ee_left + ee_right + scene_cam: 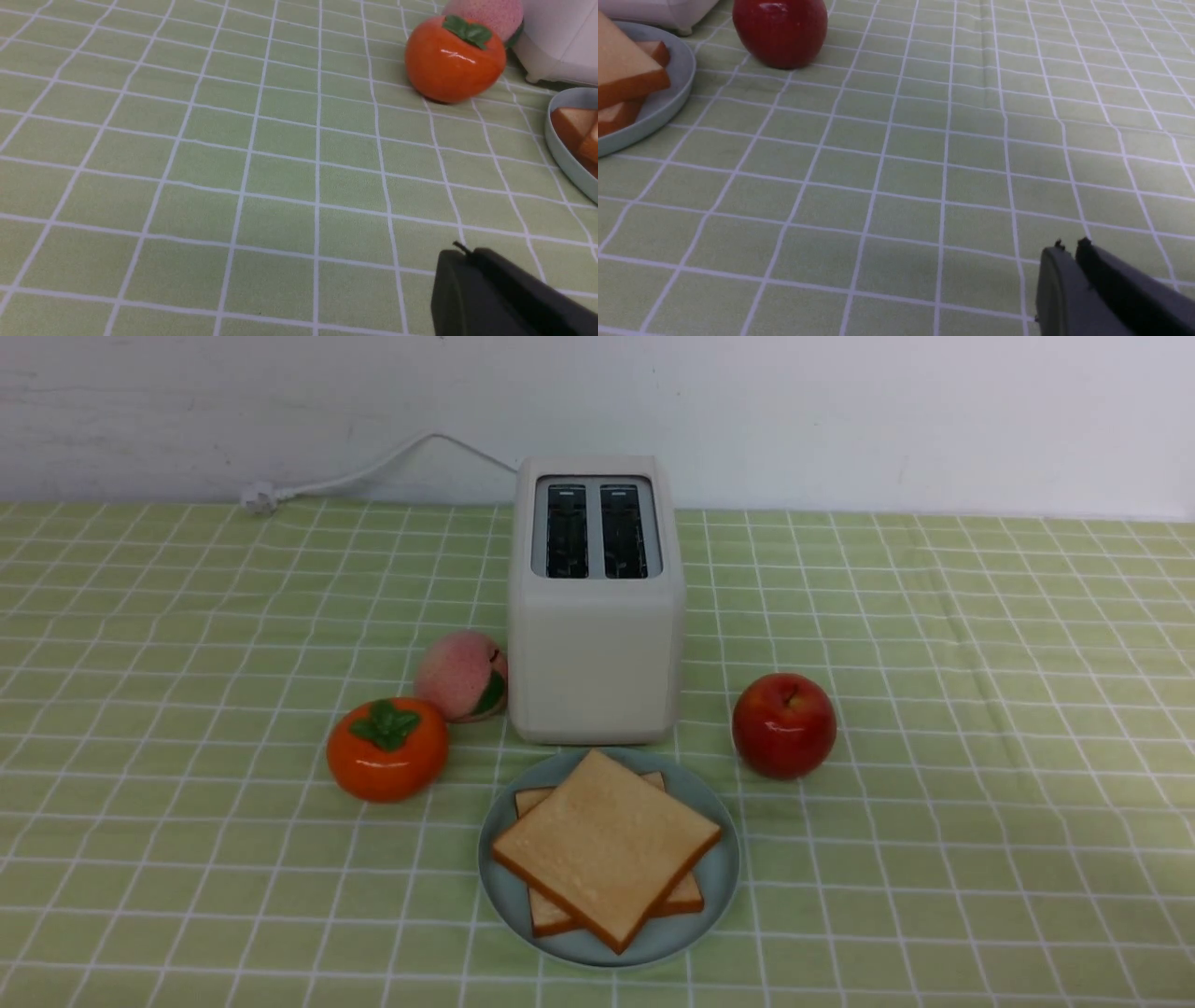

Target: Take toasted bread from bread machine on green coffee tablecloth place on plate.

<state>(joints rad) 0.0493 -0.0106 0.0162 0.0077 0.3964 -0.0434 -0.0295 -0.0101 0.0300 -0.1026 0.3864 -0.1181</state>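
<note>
Nearest: left gripper, fingers pressed together, and right gripper, slightly open, both empty, above green tablecloth (980, 709). Two toast slices (607, 845) stacked on blue plate (719, 877). Beyond: persimmon (386, 749), apple (784, 725), peach (460, 675), toaster (595, 607), slots empty.

The green coffee tablecloth (980, 709), yellow-green with thin white grid lines and faint creases, covers the whole surface up to the white wall. The bread machine (595, 644) stands on it at centre. Just in front of the bread machine lies the plate (721, 877). To its left sit a pink peach (459, 674), touching or almost touching it, and an orange persimmon (386, 749); to its right, apart, a red apple (783, 724)
</note>
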